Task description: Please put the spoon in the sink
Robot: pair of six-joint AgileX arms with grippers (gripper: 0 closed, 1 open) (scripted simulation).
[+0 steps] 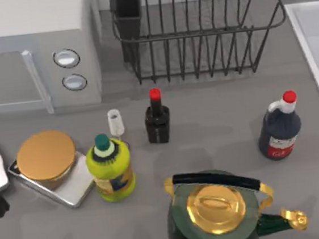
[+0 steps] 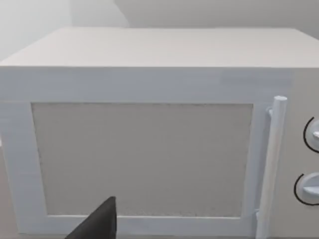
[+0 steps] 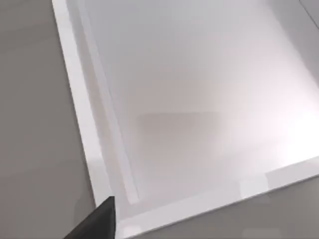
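Sink point(image 1: 317, 51) sits at the surface's point(image 1: 216, 119) right edge from above, just its pale rim and a strip of basin; the right wrist view opens up its bare floor point(image 3: 199, 99), with one dark tip of the right claw point(image 3: 97, 221) over the rim corner; spread or pressed together, cannot tell. Left claw point(image 2: 97, 224) faces the microwave point(image 2: 149, 149) door; same uncertainty. Spoon: cannot pick it out.

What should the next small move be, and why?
Probably swing the left gripper, now facing the microwave, toward the small white item by the yellow bottle, seemingly the spoon; the sink shows no spoon where the right gripper hovers.
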